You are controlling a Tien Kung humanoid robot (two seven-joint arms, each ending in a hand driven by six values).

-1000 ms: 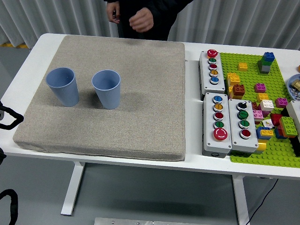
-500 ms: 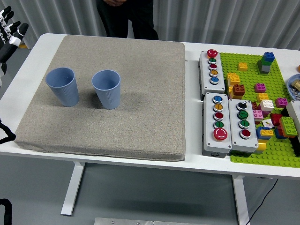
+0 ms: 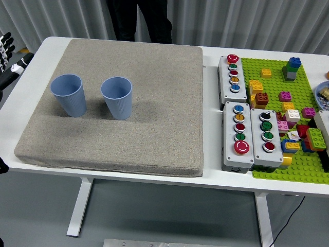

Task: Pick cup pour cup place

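Two blue ribbed cups stand upright side by side on the left half of a grey mat point(image 3: 154, 113). The left cup point(image 3: 69, 95) and the right cup point(image 3: 117, 98) are a small gap apart. I cannot see anything inside them. My left hand point(image 3: 9, 59) is at the picture's left edge, off the table and to the left of the left cup, fingers spread and holding nothing. My right hand is out of view.
Three grey button boxes point(image 3: 239, 135) lie right of the mat. A green baseplate point(image 3: 295, 172) with several coloured bricks fills the far right. A person in dark clothes point(image 3: 139, 20) stands at the far side.
My left hand has come down to beside the table's far left corner. The person's hands have drawn back out of view. The cups have not moved.
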